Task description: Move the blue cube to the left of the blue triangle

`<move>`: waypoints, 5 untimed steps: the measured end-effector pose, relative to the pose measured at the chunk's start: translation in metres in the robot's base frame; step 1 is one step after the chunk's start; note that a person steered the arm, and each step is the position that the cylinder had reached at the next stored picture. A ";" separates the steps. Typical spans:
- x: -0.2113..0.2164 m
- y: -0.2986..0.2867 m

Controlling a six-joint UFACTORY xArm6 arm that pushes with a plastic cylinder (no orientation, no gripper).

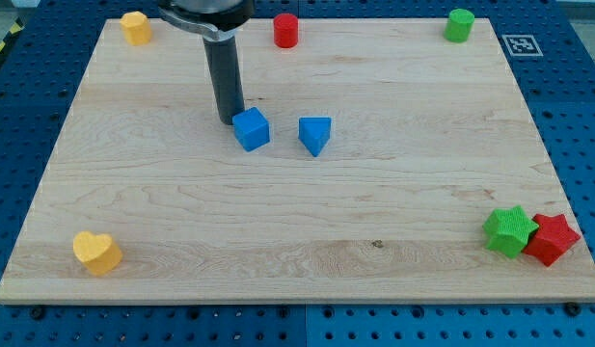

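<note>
- Camera view looks down on a pale wooden board (pixel 297 202) lying on a blue perforated table (pixel 581 116).
- The arm's dark straight rod comes down from the far side, and my tip (pixel 230 121) rests on the board just at the far-left corner of the small blue cube (pixel 251 129), touching it or very nearly so; I cannot tell which.
- No pincer is fitted to this arm, only the plain rod, so nothing is gripped.
- The blue cube sits a little left of the board's middle, toward the far half, already to the left of the blue triangular block (pixel 315 135), with a narrow gap of bare wood between them.
- A yellow block (pixel 135 28), its shape unclear, lies at the far-left corner.
- A red cylinder (pixel 285 31) stands on the far edge, right of the rod.
- A green cylinder (pixel 460 25) stands at the far-right corner.
- A yellow heart-shaped block (pixel 96 252) lies near the left corner closest to me.
- A green star (pixel 510 230) and a red star (pixel 552 239) sit touching each other at the near-right corner, the red one further right.
- A black-and-white marker tag (pixel 521 44) is fixed to the table just beyond the board's far-right corner.
</note>
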State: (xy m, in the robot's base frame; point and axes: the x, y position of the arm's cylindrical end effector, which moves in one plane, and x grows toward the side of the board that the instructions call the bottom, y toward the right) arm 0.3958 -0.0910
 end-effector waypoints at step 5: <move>0.031 0.007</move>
State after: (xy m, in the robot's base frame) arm 0.4270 -0.0835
